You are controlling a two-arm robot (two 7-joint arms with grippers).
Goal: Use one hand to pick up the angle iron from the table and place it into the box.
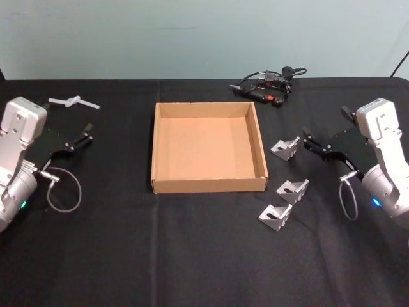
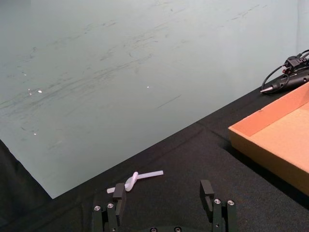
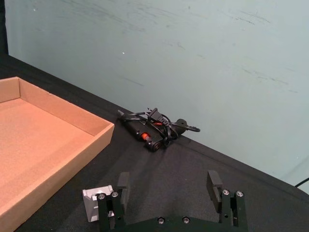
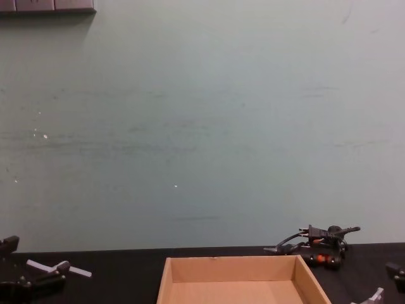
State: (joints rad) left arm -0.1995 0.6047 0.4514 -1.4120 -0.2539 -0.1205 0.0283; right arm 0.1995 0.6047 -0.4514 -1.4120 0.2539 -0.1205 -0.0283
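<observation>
Three silver angle irons lie on the black table [image 1: 204, 256] right of the box: one at the back [image 1: 285, 148], one in the middle [image 1: 293, 190], one nearest me [image 1: 276, 215]. The tan cardboard box [image 1: 154, 150] stands at the table's centre with nothing in it. My right gripper [image 1: 326, 126] hovers open just right of the back angle iron, which lies beside one finger [image 3: 94, 204] in the right wrist view. Its fingers [image 3: 214, 183] hold nothing. My left gripper [image 1: 75, 123] hovers open at the far left, well apart from the box [image 2: 270, 140].
A black corded tool [image 1: 268, 86] lies behind the box's back right corner, near the table's rear edge. A small white plastic piece [image 1: 73, 101] lies at the back left, just beyond the left gripper [image 2: 163, 191]. A pale green wall stands behind the table.
</observation>
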